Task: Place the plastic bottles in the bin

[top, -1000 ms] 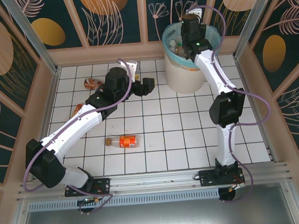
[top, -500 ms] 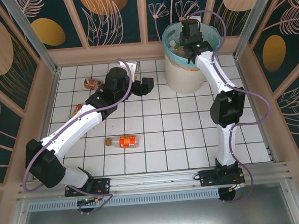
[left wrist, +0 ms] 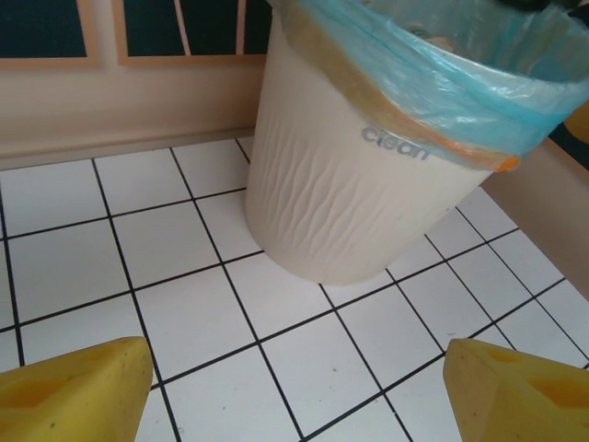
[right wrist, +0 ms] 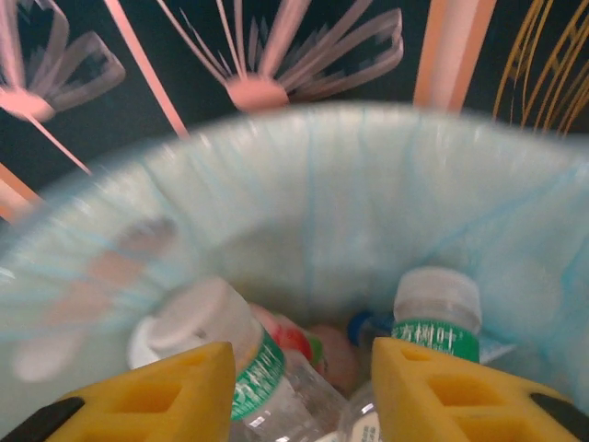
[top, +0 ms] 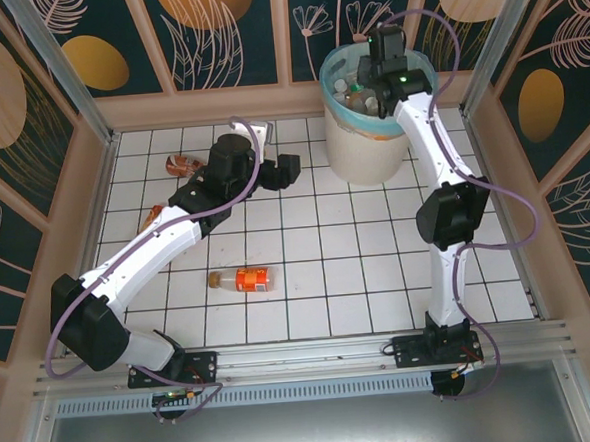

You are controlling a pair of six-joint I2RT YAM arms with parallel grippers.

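Top external view: the bin [top: 356, 147] stands upright in the upper right of the frame, against the far wall, with its blue liner [top: 416, 73] folded over the rim. Bottle tops [top: 350, 89] show inside it. My right arm [top: 429, 148] reaches over the rim from below.

Three bottles lie on the tiled floor [top: 359, 277], well apart from the bin. An orange-labelled bottle [top: 242, 279] is on its side at lower centre-left. A brownish bottle [top: 183, 165] lies at upper left, and a third bottle [top: 154, 212] is partly hidden by my left arm. My left gripper [top: 290, 169] hangs just left of the bin, clear of it.

Left wrist view adds the bin's outside: a ribbed white wall lettered "clean" and an orange band under the liner. My yellow fingers [left wrist: 74, 391] are spread wide over bare tile, holding nothing.

Right wrist view gives the interior closest. Two green-labelled bottles [right wrist: 437, 318] with white caps lie in the liner, a blue cap [right wrist: 361, 324] between them. My right gripper [right wrist: 302, 387] is above them, fingers part-way apart, pinching nothing. The frame's left side is blurred.
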